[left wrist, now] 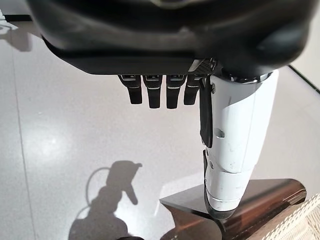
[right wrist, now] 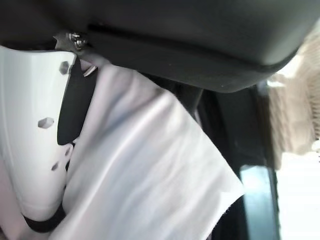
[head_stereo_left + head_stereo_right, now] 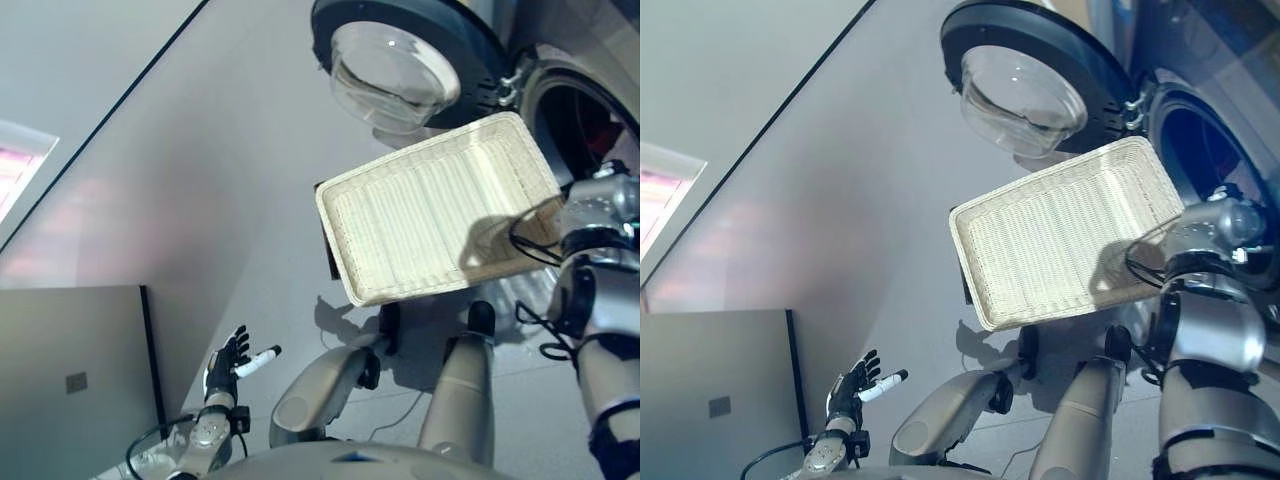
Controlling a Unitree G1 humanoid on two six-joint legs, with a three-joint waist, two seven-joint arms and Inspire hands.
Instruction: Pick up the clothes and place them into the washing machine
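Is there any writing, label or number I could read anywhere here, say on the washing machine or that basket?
None can be read.
Washing machine and its open door: no print shows.
White wicker basket: plain weave.
White cloth by the right hand: no tag shows.
Left hand: unmarked.

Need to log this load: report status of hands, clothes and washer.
Left hand open, idle, low at the side. Right hand pinching white cloth at the washing machine. Door open; wicker basket empty beside it.
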